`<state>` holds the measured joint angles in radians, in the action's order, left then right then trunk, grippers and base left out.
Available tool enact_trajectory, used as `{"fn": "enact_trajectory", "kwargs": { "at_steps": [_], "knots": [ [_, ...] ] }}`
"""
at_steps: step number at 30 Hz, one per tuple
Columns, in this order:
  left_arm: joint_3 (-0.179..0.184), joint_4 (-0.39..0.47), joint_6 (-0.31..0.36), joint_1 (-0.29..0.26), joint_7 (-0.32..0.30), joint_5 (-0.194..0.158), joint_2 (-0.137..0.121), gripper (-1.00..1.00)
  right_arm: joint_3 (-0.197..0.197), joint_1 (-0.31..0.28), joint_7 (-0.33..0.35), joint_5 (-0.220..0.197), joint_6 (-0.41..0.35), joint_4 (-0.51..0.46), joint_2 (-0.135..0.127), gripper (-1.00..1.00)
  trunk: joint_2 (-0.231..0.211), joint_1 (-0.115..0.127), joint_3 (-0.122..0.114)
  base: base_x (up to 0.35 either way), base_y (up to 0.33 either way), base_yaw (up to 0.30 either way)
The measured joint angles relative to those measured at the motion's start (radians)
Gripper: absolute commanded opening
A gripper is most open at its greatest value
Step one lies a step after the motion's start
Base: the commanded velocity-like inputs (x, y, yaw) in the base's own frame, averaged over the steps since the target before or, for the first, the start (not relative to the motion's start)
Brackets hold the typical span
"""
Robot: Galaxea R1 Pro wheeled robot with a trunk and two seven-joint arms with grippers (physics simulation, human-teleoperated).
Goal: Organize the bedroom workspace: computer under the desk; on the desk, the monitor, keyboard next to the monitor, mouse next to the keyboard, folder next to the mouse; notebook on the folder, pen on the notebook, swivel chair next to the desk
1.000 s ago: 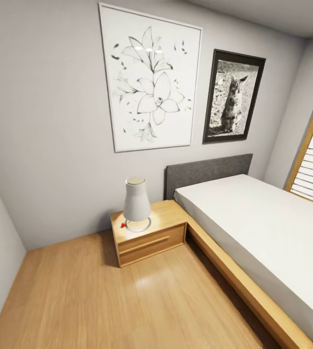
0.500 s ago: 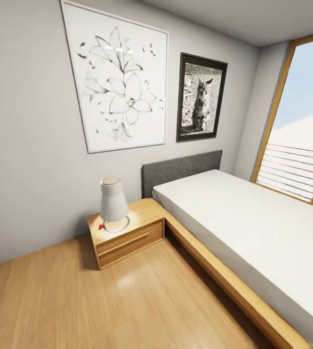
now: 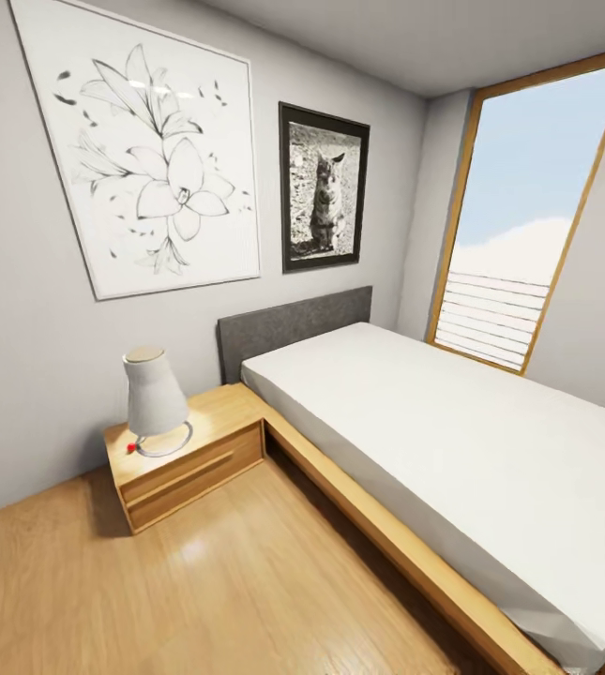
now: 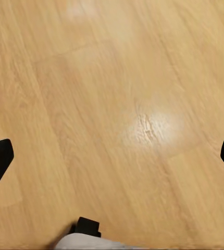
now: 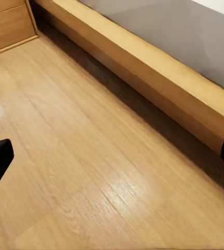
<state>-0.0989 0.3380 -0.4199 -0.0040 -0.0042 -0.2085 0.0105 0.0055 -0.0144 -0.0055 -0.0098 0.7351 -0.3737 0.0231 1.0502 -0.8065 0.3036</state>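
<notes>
The head camera looks forward and down across the bed [image 3: 452, 441]; both wrist cameras face the plank floor [image 4: 112, 104] closely (the right one shares the bed's frame).

Light wood plank floor [image 3: 246, 581] seen with smooth, semi-glossy finish, pale glare patches caught on grain. Bed frame [image 3: 405, 553] and bedside cabinet [image 3: 185, 459] rendered in matching honey-toned wood, matt. Headboard [image 3: 293, 323] covered in grey woven cloth. Mattress [image 3: 452, 422] shown smooth, white, matt. Lamp [image 3: 155, 394] shade finished pale, matt. Walls [image 3: 21, 375] painted plain grey, flat.
</notes>
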Motion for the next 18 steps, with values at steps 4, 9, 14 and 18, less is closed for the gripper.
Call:
{"fn": "enact_trajectory", "kwargs": {
  "at_steps": [4, 9, 14, 18],
  "knots": [
    [0.000, -0.010, -0.001, 0.000, 0.000, 0.000, 0.000, 1.00, 0.000, 0.000, 0.000, 0.000, 0.000, 0.000, 0.000, 1.00, 0.000, 0.000, 0.001, 0.000, -0.087, -0.255],
    [0.000, -0.013, -0.002, 0.000, 0.000, 0.000, 0.000, 1.00, 0.000, 0.000, 0.000, 0.000, 0.000, -0.001, 0.000, 1.00, 0.000, 0.000, 0.001, 0.000, 0.000, -0.257],
    [-0.002, -0.013, -0.003, 0.000, 0.000, 0.001, 0.000, 1.00, 0.000, 0.000, 0.000, 0.000, 0.000, -0.001, 0.000, 1.00, 0.000, 0.000, 0.001, 0.004, 0.199, -0.265],
    [0.000, -0.013, -0.003, 0.000, -0.001, 0.003, 0.000, 1.00, -0.001, 0.000, 0.000, 0.000, 0.000, -0.001, 0.000, 1.00, 0.000, 0.000, 0.001, 0.059, 0.201, -0.268]
  ]
}}
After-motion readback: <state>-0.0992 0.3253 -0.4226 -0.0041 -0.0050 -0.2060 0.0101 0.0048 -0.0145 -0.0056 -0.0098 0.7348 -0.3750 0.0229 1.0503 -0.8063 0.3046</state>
